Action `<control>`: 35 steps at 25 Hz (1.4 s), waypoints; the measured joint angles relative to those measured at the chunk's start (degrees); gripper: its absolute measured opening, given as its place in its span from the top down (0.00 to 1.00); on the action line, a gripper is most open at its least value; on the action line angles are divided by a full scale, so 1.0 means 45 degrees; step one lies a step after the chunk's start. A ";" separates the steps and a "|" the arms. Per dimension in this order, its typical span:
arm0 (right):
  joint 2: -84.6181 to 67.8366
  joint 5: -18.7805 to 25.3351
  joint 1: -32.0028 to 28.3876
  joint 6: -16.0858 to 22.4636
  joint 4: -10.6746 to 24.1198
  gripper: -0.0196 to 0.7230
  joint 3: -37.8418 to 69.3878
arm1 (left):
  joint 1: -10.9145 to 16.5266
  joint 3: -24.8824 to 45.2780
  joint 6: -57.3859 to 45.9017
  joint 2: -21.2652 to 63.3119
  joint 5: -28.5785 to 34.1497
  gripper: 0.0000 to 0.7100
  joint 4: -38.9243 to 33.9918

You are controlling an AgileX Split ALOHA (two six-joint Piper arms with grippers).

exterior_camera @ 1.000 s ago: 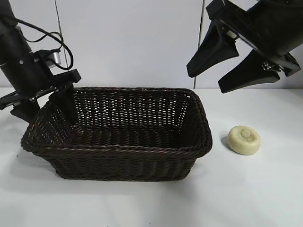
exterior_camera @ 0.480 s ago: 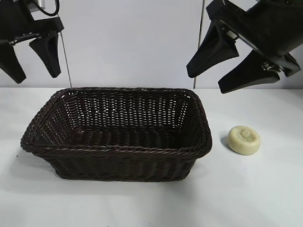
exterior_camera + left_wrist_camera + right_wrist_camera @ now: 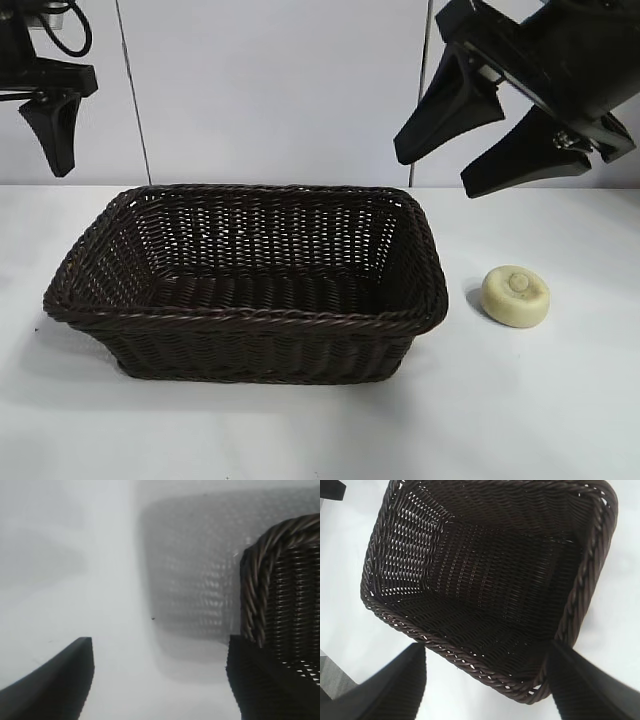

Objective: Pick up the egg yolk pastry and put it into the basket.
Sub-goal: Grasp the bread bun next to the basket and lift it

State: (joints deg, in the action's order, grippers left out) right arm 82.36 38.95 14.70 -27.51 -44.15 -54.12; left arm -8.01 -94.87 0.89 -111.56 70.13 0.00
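Lying place: egg yolk pastry (image 3: 516, 295) flat on the white surface (image 3: 540, 400), just right of the basket (image 3: 250, 318), knob up.
Basket axis: left to right.
Left tool (image 3: 45, 135): wide open, holds nothing, high above the basket's left end.
Right tool (image 3: 470, 145): wide open, holds nothing, above the basket's right end.

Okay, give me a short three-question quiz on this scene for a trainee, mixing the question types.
1. True or false: the pastry lies inside the basket.
2. Which gripper hangs nearer the pastry? A) left gripper B) right gripper
3. Fill in: both grippers' jaws stand ____ and hold nothing.

Key:
1. False; it sits on the table beside the basket's right end.
2. B
3. open
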 joint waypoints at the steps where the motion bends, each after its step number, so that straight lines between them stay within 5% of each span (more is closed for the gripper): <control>1: 0.0000 0.0000 0.0000 0.0000 0.0000 0.30 0.0000 | 0.0148 0.0000 0.0000 0.0000 0.0013 0.24 0.0000; 9: 0.0000 -0.0012 0.0000 0.0000 0.0000 0.30 0.0000 | 0.1749 0.0000 -0.0037 0.0000 0.0013 0.24 -0.0100; 19: 0.0000 0.0010 0.0000 0.0000 0.0000 0.30 0.0000 | 0.1832 0.0573 -0.0052 0.1275 0.0025 0.24 -0.0074; 35: 0.0000 0.0010 0.0000 0.0000 0.0000 0.30 0.0000 | 0.1832 0.9219 0.0000 1.0245 0.0052 0.24 -0.0123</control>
State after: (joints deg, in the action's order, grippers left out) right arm 82.36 39.00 14.70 -27.51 -44.15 -54.12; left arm 0.23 -53.38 0.89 -65.46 70.36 -0.55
